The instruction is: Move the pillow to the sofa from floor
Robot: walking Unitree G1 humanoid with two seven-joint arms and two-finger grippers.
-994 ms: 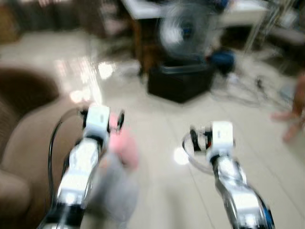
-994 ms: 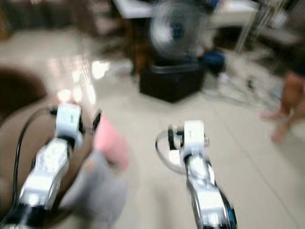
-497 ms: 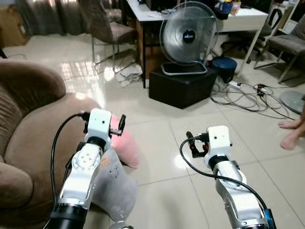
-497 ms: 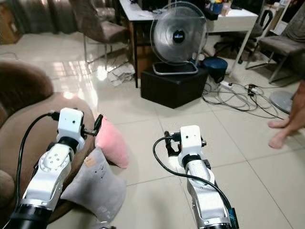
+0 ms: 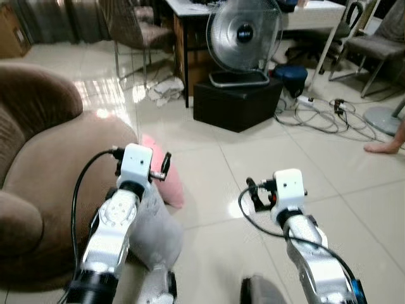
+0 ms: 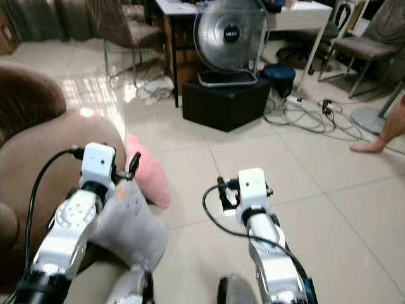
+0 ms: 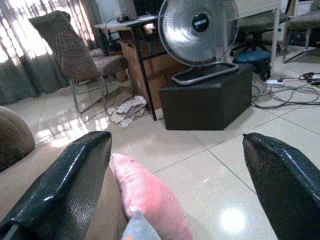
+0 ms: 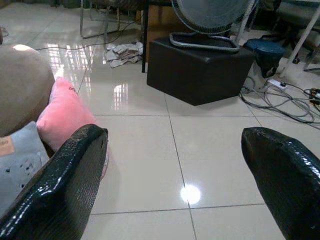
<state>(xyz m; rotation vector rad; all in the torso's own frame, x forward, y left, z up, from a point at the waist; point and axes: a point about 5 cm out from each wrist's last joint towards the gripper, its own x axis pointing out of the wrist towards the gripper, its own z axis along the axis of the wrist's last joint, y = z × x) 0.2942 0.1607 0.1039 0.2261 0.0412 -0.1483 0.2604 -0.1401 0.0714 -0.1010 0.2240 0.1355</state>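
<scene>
Left gripper (image 7: 175,185): its 2 black fingers (image 7: 65,185) spread wide with nothing between them, raised above the sofa's front edge and the pillows.
Right gripper (image 8: 175,185): fingers (image 8: 55,185) wide apart, holding nothing, raised over bare floor.
Pink pillow (image 6: 147,176): on the floor, leaning against the brown sofa (image 5: 44,171) at its rounded front.
Grey pillow (image 6: 130,231): on the floor just beside the pink pillow, also against the sofa, partly under the left arm.
Sofa edge: curved front, touching both pillows; its seat lies to the robot's left.
Open room: glossy tile floor (image 5: 253,164) between the pillows and the black box (image 5: 237,101).
Beyond: a fan (image 5: 243,35) standing on the box, cables (image 5: 323,114) on the floor to the right, a chair (image 5: 133,25) and desk (image 6: 183,9) behind.
Person: 1 bare foot (image 5: 383,147) at the right edge, well apart from the grippers.
</scene>
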